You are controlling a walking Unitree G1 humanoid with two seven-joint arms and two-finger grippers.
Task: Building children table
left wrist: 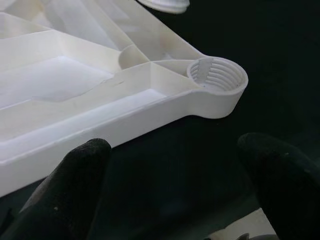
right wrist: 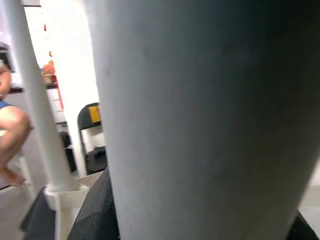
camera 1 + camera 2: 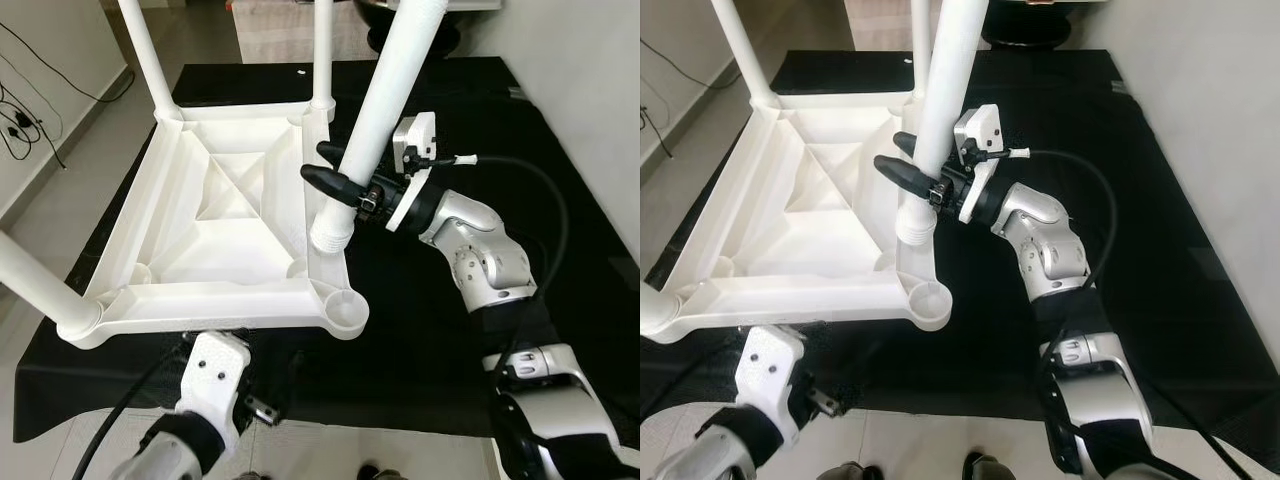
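Note:
A white plastic table top [image 3: 240, 215] lies upside down on a black mat [image 3: 440, 330]. Three white legs stand screwed in: back left [image 3: 148, 60], back right [image 3: 322, 50] and near left [image 3: 35, 285]. The near right threaded socket [image 3: 347, 312] holds nothing. My right gripper [image 3: 313, 161] is shut on the fourth leg [image 3: 390, 80], held tilted. The leg's threaded end [image 3: 330, 230] hovers over the table's right rim, short of that socket. My left gripper [image 1: 175, 185] is open, low at the table's near edge, facing the socket [image 1: 217, 75].
Black cables [image 3: 25, 120] hang against the pale wall at the left. A light wall [image 3: 590, 90] borders the mat on the right. A dark round object [image 3: 420, 30] sits beyond the mat. In the right wrist view a person's leg [image 2: 10, 135] and a chair [image 2: 92, 135] appear.

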